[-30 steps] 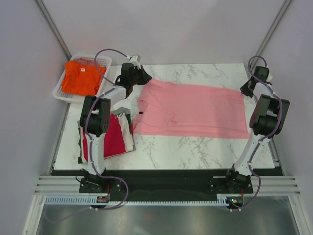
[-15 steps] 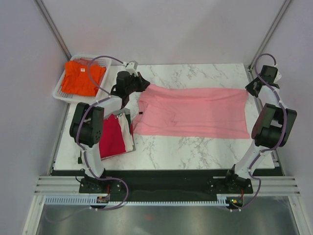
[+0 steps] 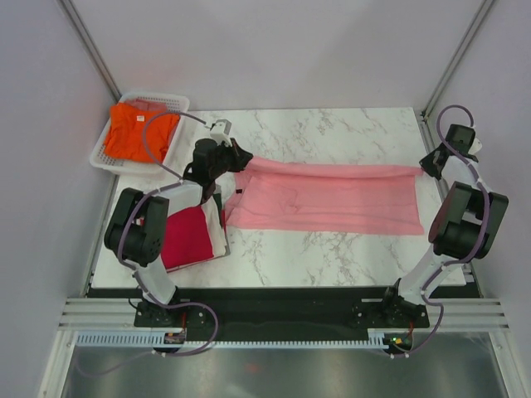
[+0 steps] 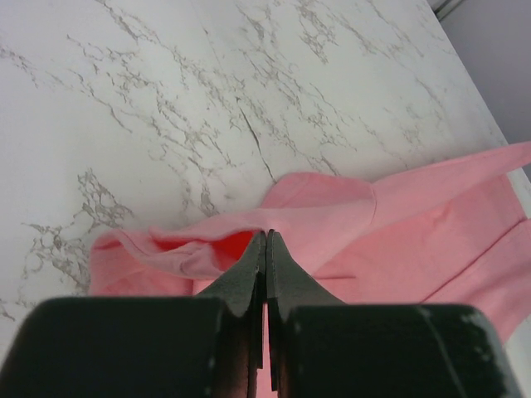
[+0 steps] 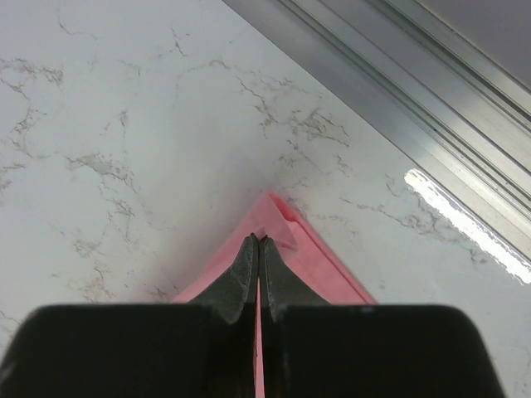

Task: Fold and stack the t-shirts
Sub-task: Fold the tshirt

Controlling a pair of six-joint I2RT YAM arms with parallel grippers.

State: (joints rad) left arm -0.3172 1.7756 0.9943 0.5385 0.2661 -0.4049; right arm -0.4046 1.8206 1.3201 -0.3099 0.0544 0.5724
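Note:
A large light pink t-shirt point(image 3: 328, 199) lies spread across the marble table, its far edge lifted and drawn toward the near side. My left gripper point(image 3: 241, 157) is shut on the pink shirt's far left corner point(image 4: 274, 220). My right gripper point(image 3: 425, 168) is shut on its far right corner point(image 5: 274, 217). Both corners hang above the table. A folded stack with a crimson red t-shirt point(image 3: 189, 234) on top and white cloth at its edge sits at the near left. An orange t-shirt point(image 3: 138, 131) lies in the basket.
The white mesh basket point(image 3: 106, 153) stands at the table's far left corner. An aluminium frame rail point(image 5: 431, 91) runs along the table's right edge, close to my right gripper. Bare marble point(image 3: 332, 128) shows beyond the pink shirt.
Both grippers have pulled the pink shirt's far edge toward the near side, narrowing the visible cloth. The left arm swung nearer and leftward; the right arm moved right and nearer.

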